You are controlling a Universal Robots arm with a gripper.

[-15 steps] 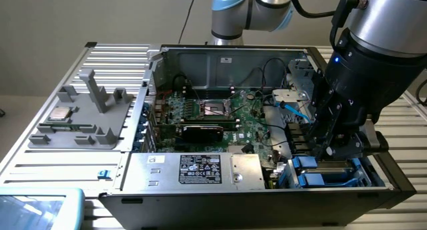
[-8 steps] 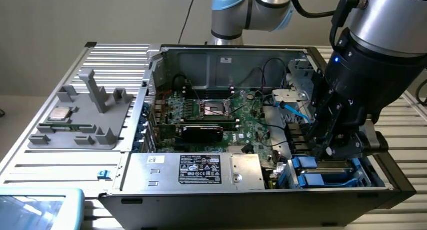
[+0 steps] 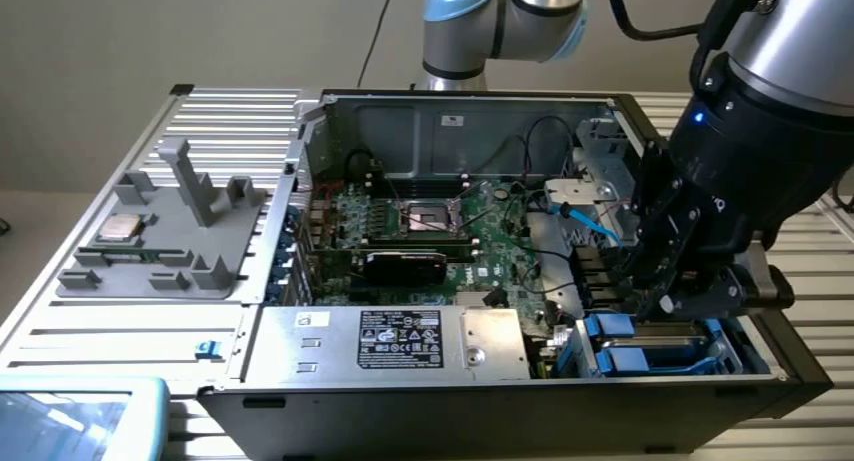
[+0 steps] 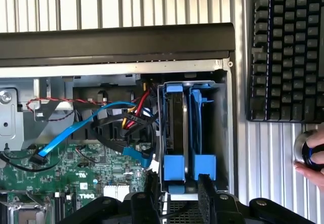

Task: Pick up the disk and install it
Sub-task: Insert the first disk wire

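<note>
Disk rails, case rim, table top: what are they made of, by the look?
Disk rails: bright blue, matte, with moulded tabs; likely plastic.
Case rim: pale grey bare strip with a folded edge; probably sheet steel or aluminium, can't tell which.
Table top: silvery ribbed slats with a soft sheen; looks like extruded aluminium.

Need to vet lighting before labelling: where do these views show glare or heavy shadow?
Exterior view: even, soft light on the motherboard; bright highlights on the arm and its metal shell; the drive bay beneath the gripper lies in shadow. Wrist view: the ribbed table is nearly washed out, while the disk reads dark between its blue rails.
</note>
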